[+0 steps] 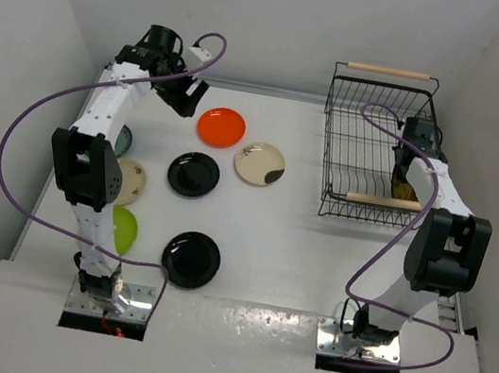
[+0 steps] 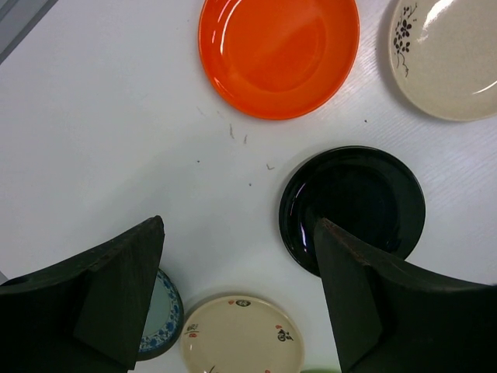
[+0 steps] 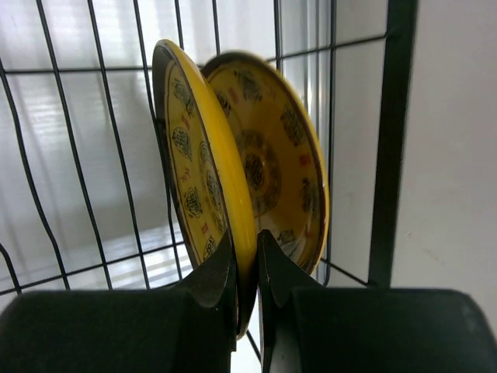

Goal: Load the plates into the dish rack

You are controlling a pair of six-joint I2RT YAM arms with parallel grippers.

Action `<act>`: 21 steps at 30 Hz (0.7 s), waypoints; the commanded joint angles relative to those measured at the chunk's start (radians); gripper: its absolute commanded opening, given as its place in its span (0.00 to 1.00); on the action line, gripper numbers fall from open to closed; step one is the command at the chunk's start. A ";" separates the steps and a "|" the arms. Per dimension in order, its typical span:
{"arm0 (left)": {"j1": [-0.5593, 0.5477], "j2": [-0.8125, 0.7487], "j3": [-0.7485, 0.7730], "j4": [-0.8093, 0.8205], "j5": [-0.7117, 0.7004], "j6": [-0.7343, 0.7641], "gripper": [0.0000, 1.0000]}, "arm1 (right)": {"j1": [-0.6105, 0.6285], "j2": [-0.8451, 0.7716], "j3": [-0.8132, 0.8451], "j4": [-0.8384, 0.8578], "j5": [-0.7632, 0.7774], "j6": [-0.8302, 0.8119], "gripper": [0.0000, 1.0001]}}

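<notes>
The black wire dish rack [image 1: 363, 138] with wooden handles stands at the back right. My right gripper [image 1: 408, 180] is inside its near right corner, shut on the rim of a brown-gold patterned plate [image 3: 203, 167] held on edge. A second brown-gold plate [image 3: 272, 155] stands right behind it against the rack wires. My left gripper [image 1: 188, 95] is open and empty, hovering above the table left of the orange plate [image 1: 221, 126]. Under it the left wrist view shows the orange plate [image 2: 279, 50], a black plate [image 2: 353, 198], a beige plate [image 2: 241, 334] and a teal plate [image 2: 163, 315].
A cream plate with a dark patch [image 1: 260, 163] lies right of the orange one. Two black plates [image 1: 194, 174] [image 1: 190, 259] lie mid-table and near the front. The beige plate [image 1: 132, 181] and a lime green plate [image 1: 124, 229] sit partly under the left arm. White walls enclose the table.
</notes>
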 commanded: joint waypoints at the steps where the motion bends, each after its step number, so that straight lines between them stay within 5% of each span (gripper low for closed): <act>1: 0.004 -0.046 -0.006 0.006 0.004 0.002 0.82 | -0.002 -0.003 -0.005 0.036 -0.011 0.040 0.00; 8: 0.004 -0.046 -0.006 -0.003 0.004 0.002 0.82 | -0.005 0.023 -0.010 0.016 -0.015 0.038 0.00; 13: 0.004 -0.046 -0.006 -0.003 0.004 0.002 0.82 | -0.005 0.024 0.007 -0.027 -0.021 0.040 0.39; 21: 0.004 -0.046 -0.006 -0.003 -0.006 0.002 0.82 | 0.021 -0.071 0.097 -0.076 -0.035 0.052 0.79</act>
